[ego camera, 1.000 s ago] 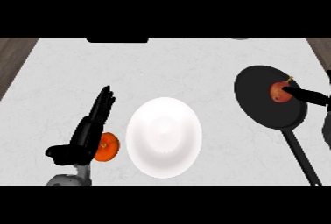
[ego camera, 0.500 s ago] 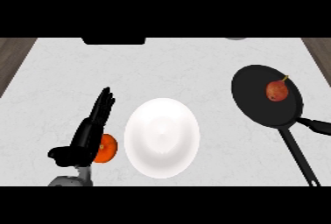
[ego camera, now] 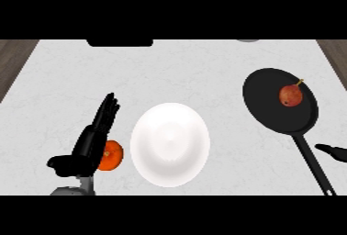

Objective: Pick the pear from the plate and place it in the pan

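A reddish pear lies inside the black pan at right, so placing looks complete. The white plate sits bare mid-tabletop. Right hand, barely visible beside the pan handle, fingers unreadable; left hand rests, fingers straight, by an orange fruit

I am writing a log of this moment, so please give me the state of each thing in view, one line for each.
pear: lying in the pan, stem up, no hand on it
pan: on the counter, holding the pear, handle toward the robot
plate: on the counter, bare
orange fruit: on the counter beside the plate, partly behind the left hand
left hand: open, fingers straight
right hand: only its tip at the right edge
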Available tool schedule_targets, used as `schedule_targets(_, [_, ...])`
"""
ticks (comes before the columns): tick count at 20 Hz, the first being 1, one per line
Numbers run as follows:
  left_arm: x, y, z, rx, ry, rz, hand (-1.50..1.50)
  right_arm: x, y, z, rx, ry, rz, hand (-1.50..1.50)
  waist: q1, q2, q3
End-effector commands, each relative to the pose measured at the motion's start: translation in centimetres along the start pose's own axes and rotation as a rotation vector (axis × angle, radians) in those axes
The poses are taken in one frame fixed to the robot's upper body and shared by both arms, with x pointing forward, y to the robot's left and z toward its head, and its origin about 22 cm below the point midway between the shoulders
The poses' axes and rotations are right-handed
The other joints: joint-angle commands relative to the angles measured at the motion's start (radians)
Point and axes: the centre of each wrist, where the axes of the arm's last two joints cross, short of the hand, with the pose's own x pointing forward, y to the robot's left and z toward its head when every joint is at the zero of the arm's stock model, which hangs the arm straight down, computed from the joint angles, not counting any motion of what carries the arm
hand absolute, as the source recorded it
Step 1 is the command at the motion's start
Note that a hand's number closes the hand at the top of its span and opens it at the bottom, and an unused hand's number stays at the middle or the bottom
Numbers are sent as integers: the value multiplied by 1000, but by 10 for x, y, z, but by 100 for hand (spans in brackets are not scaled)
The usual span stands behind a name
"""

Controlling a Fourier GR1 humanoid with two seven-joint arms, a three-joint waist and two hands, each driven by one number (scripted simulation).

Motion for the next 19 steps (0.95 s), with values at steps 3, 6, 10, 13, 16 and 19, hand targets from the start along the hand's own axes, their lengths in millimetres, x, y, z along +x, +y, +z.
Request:
schedule_targets(3, [-1, -12, 1, -6, -24, 4, 0, 12, 1, 25, 27, 4, 28, -150, -1, 0, 0])
schedule_targets(6, [-1, 6, -14, 7, -7, -8, 0, 14, 3, 21, 2, 16, 53, -150, 1, 1, 0])
schedule_targets(10, [-14, -2, 3, 8, -12, 13, 0, 7, -13, 25, 11, 20, 104, -150, 4, 2, 1])
schedule_targets(13, [-15, -5, 12, 2, -8, 5, 0, 16, -10, 23, 13, 36, 112, -150, 3, 1, 1])
schedule_targets(16, [5, -8, -2, -1, -11, 8, 0, 16, -17, 20, -16, -2, 151, -150, 4, 1, 1])
schedule_targets(19, [1, 10, -5, -11, -5, -12, 0, 36, 0, 19, -39, -36, 209, -150, 0, 1, 0])
